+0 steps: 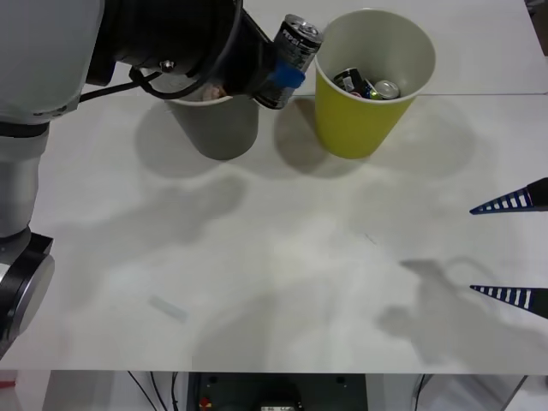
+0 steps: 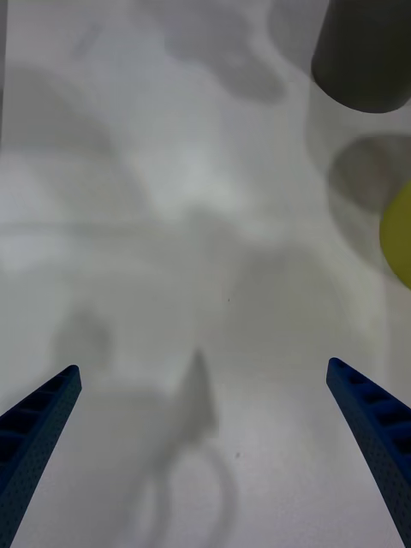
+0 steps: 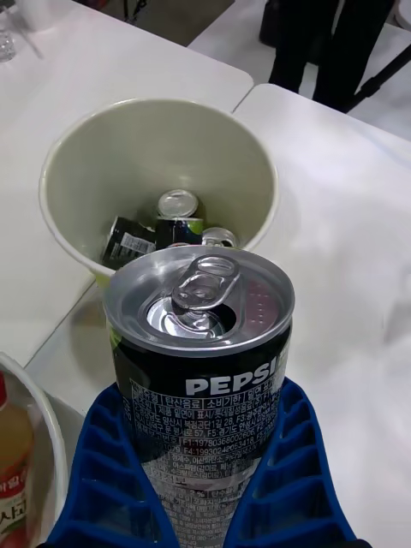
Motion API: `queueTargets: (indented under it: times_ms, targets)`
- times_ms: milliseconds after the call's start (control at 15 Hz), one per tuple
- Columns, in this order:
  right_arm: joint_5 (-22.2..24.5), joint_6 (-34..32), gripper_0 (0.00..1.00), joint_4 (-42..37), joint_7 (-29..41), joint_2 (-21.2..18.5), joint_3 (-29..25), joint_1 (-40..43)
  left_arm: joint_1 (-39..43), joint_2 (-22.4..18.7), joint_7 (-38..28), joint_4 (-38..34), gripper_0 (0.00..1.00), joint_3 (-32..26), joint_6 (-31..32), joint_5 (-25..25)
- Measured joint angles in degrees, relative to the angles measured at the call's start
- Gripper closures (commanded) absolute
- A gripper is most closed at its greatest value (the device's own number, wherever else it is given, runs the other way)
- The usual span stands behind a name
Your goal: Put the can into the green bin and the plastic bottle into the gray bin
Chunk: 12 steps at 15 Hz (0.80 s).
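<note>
can (image 1: 299,43) with black printed sides sits clamped in the left hand (image 1: 282,81), lifted above the bench's far edge between the gray bin (image 1: 218,128) and the green bin (image 1: 368,81), which has other cans inside. right hand (image 1: 512,248) hangs spread wide and empty at the bench's right edge.

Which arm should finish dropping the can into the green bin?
Left. The left gripper is shut on the can, held raised just beside the green bin rim. The right gripper hangs open near the table's right edge, far from both bins.
</note>
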State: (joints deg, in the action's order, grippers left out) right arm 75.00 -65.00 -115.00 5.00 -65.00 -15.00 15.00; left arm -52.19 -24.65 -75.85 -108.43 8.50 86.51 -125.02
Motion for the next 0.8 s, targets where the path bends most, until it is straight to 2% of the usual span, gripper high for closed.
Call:
queueTargets:
  times_ms: [267,400,800]
  targets:
    - [0.0,0.0,0.0,0.0,0.0,0.0,0.0,0.0,-10.0,4.5,0.0,10.8,1.0,1.4,-0.3,-2.8]
    - [0.0,0.0,0.0,0.0,0.0,0.0,0.0,0.0,-14.8,7.6,0.0,17.4,0.99,1.6,-2.7,-4.6]
    - [0.0,0.0,0.0,0.0,0.0,0.0,0.0,0.0,-25.7,11.0,0.7,39.6,0.99,9.7,-20.1,-5.3]
